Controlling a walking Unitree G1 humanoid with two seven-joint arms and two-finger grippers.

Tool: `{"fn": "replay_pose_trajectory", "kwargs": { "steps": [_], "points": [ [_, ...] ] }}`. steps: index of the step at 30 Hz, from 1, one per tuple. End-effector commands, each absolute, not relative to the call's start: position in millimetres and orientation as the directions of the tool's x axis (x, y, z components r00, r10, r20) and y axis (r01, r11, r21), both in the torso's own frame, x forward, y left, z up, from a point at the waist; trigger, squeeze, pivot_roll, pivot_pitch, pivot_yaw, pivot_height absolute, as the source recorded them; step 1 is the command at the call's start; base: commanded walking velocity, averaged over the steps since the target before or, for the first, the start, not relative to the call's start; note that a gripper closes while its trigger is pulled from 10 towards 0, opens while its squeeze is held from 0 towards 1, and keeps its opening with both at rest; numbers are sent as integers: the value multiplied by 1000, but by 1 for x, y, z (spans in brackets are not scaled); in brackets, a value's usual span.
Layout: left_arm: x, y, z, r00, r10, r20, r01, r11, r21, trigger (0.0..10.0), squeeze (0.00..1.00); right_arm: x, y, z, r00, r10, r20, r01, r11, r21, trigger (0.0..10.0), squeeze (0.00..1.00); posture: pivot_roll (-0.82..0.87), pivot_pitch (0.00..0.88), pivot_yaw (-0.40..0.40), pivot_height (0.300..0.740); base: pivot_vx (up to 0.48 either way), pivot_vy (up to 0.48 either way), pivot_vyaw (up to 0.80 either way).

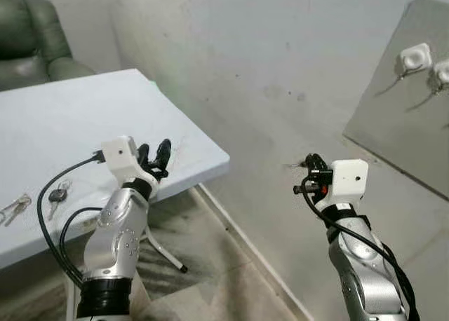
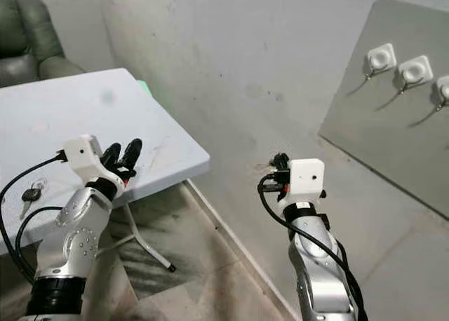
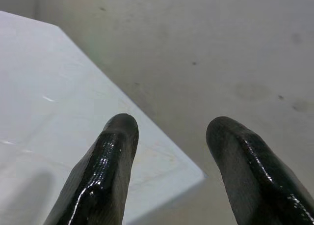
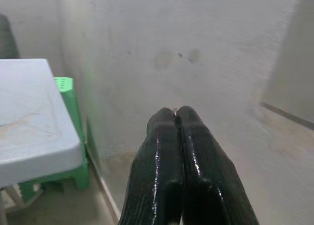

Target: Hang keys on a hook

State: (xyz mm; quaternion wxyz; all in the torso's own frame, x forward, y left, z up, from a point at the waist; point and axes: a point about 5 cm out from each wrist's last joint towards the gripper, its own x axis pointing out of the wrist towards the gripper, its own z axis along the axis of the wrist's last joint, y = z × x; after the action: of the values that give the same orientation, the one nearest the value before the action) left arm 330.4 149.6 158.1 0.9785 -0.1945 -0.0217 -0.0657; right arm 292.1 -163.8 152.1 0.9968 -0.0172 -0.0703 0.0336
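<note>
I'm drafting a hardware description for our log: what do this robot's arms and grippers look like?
Both arms are silver metal with rounded, jointed segments and black bands at the joints. The left arm and right arm each carry a white boxy camera housing at the wrist, with loose black cables looping alongside. The left gripper and right gripper have two long, glossy black fingers with rounded tips.

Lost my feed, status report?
Left end effector open over table. Right end effector shut. Keys on table; hooks unused.
</note>
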Motion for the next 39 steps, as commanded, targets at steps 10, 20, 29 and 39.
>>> {"fn": "replay_pose_trajectory", "kwargs": {
  "steps": [10, 20, 29, 39],
  "points": [
    [331, 147, 160, 991, -115, 62, 130, 914, -385, 10000, 0, 292, -165, 154, 988, 66, 139, -62, 997, -35, 10000, 0, -15, 0, -45, 740, 0, 260, 0],
    [329, 146, 159, 990, -130, 57, 142, 915, -378, 10000, 0, 292, -165, 153, 988, 72, 136, -68, 997, -36, 10000, 0, -14, 0, -49, 740, 0, 0, 0],
    [329, 146, 160, 989, -135, 66, 150, 913, -379, 10000, 0, 292, -163, 154, 987, 83, 138, -78, 996, -39, 10000, 0, -11, 0, -55, 740, 90, 0, 0],
    [329, 146, 161, 987, -142, 71, 158, 914, -373, 10000, 0, 292, -162, 153, 987, 86, 139, -81, 996, -40, 10000, 0, -9, 0, -55, 740, 311, 0, 0]
  ]
}}
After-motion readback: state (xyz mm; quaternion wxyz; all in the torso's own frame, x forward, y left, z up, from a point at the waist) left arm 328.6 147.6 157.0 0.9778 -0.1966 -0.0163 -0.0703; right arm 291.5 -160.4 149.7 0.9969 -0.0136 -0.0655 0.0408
